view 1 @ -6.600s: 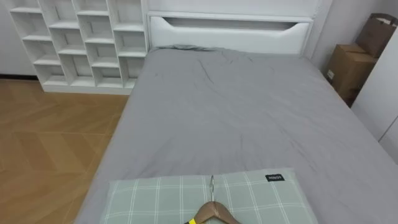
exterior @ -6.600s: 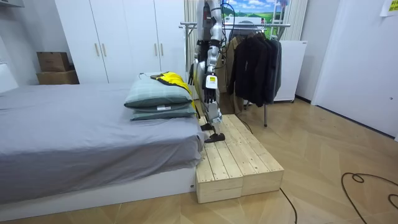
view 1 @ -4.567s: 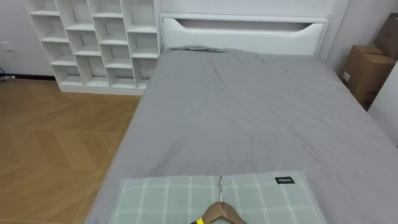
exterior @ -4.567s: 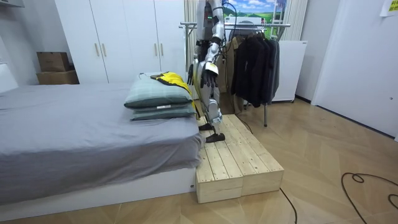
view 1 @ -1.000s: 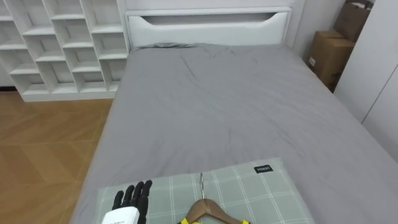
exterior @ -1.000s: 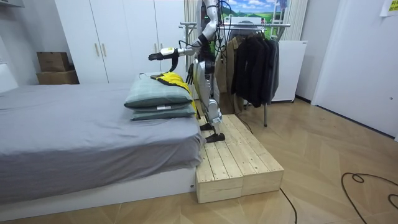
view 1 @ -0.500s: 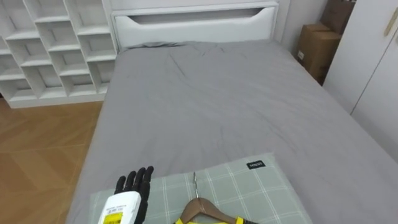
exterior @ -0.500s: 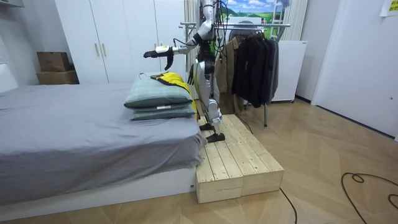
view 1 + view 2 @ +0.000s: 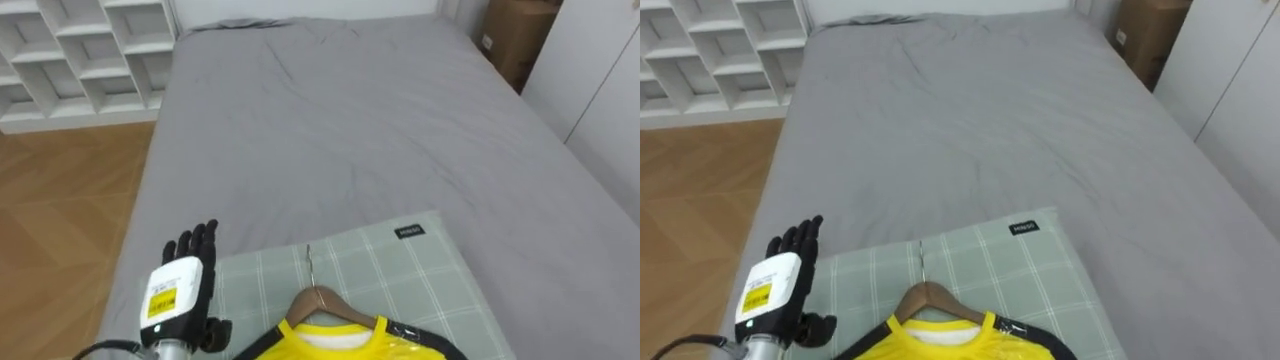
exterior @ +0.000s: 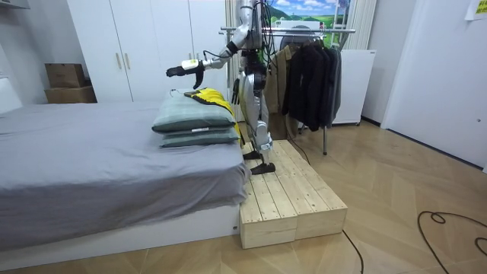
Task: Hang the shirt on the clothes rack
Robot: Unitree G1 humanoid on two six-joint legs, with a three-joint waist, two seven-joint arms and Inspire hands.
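Note:
A yellow garment with black trim (image 9: 330, 345) sits on a wooden hanger (image 9: 318, 300) whose metal hook (image 9: 309, 262) points up the bed. It lies on a green checked pillow (image 9: 410, 275) at the foot of the bed. My left hand (image 9: 185, 275) is held out over the pillow's left edge, left of the hanger and apart from it, fingers straight and holding nothing. In the room view I stand on a wooden platform (image 10: 293, 198) at the bed's end, with the left hand (image 10: 176, 71) stretched above the stacked pillows (image 10: 194, 118) and the garment (image 10: 209, 97).
The grey bed (image 9: 350, 130) stretches ahead. A white cube shelf (image 9: 70, 50) stands at its far left and a cardboard box (image 9: 510, 35) at its far right. Behind me a clothes rack (image 10: 312, 30) holds dark coats (image 10: 312, 84). White wardrobes (image 10: 152, 46) line the wall.
My left arm has risen from my side and reached out over the pillow, moving further forward. The head camera has tipped down, so more of the yellow garment shows.

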